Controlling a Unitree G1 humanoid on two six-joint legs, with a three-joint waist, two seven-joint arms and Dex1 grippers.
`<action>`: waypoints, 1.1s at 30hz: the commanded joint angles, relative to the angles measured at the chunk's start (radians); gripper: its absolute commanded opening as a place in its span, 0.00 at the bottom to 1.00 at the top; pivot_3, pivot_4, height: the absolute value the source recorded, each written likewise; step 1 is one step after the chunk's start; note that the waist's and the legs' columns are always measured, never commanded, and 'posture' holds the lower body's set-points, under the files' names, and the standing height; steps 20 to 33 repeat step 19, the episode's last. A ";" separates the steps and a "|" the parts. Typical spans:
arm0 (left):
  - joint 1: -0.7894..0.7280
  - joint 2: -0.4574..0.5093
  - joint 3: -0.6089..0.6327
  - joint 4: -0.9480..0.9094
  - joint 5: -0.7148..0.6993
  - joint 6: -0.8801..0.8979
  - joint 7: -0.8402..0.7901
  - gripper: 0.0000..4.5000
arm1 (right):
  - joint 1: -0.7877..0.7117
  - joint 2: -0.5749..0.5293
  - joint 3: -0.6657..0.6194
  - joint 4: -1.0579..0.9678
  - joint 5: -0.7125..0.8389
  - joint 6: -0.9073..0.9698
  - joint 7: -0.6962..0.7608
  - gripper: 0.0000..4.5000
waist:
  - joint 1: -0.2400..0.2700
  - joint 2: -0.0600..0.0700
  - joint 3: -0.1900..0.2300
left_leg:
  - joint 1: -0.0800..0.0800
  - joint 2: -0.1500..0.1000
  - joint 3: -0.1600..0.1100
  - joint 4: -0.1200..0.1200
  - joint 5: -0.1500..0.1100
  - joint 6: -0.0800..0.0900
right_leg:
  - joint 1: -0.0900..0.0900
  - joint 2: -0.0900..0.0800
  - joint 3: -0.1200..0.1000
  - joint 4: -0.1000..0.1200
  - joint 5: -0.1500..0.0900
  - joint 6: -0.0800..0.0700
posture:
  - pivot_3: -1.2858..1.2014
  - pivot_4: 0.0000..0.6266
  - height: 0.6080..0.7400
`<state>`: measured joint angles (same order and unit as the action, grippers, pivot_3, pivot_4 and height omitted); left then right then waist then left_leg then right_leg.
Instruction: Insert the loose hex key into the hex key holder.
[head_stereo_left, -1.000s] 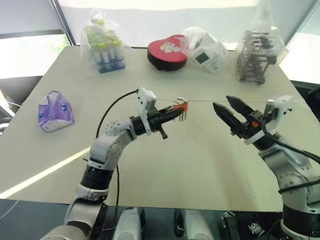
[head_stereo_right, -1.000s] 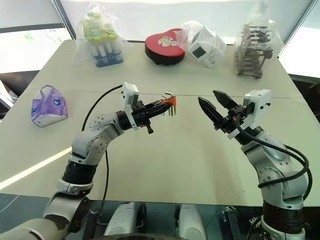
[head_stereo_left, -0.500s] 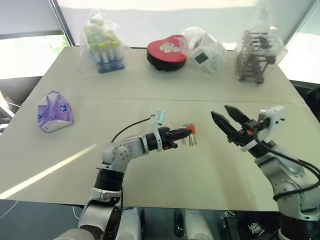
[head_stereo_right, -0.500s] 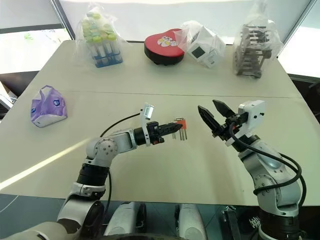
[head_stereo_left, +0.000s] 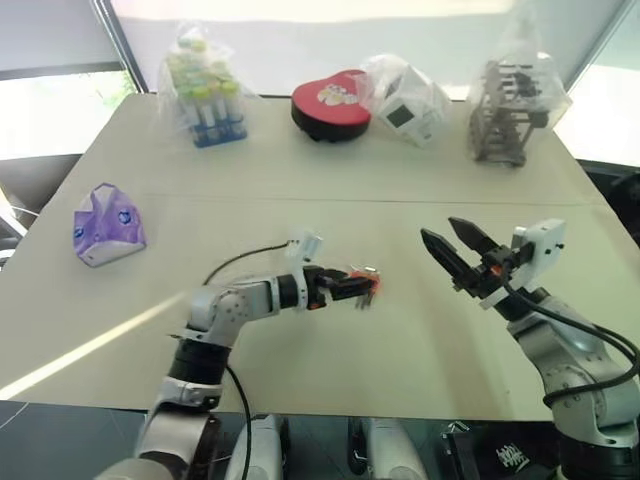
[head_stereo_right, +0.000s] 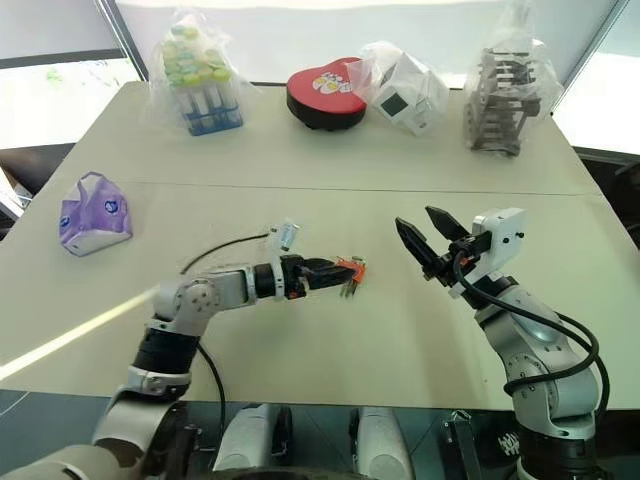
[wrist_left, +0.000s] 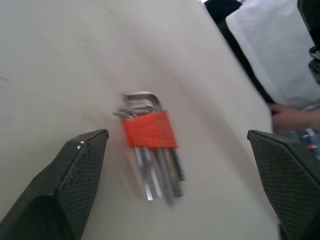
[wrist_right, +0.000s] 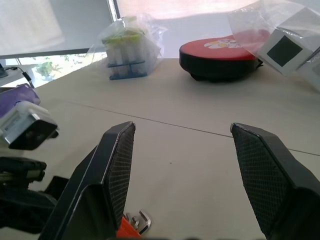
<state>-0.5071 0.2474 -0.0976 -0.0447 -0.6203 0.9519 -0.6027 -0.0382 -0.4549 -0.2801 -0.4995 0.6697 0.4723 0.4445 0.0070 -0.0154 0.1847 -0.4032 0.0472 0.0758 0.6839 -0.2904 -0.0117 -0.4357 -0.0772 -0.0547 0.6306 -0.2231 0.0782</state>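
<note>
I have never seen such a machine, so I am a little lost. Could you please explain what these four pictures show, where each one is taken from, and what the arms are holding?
This is a humanoid robot with two arms. Two pictures come from cameras in its head and look down over a table. The other two come from a camera on each wrist.

The left gripper is open, and the orange hex key holder lies on the table between its fingers. The right gripper is open and holds nothing.

At the far edge stand a bagged rack of tubes, a red heart-shaped box, a bagged white cube and a bagged dark rack. A purple pouch lies to the left.
</note>
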 joint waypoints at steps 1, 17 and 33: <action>-0.016 0.056 -0.038 -0.115 0.058 -0.129 -0.070 0.98 | -0.002 -0.050 -0.017 -0.029 -0.019 -0.027 0.042 0.70 | 0.004 0.000 0.000 | 0.000 0.000 0.000 0.000 0.000 0.000 | 0.000 0.000 0.000 0.000 0.000 0.000 | 0.52 0.24 1.00; 0.034 0.504 0.051 -0.285 -0.042 -0.126 -0.443 0.98 | 0.080 -0.603 -0.104 0.115 -0.155 -0.090 0.591 0.70 | 0.006 0.000 0.000 | 0.000 0.000 0.001 0.001 0.000 0.000 | 0.001 -0.001 0.000 -0.002 -0.002 -0.003 | 0.52 0.24 1.00; 0.030 0.524 0.069 -0.285 -0.070 -0.114 -0.465 0.98 | 0.060 -0.622 -0.106 0.116 -0.144 -0.083 0.613 0.70 | 0.006 0.000 0.000 | 0.000 0.000 0.001 0.001 0.000 0.000 | 0.001 -0.001 0.000 -0.002 -0.002 -0.003 | 0.52 0.24 1.00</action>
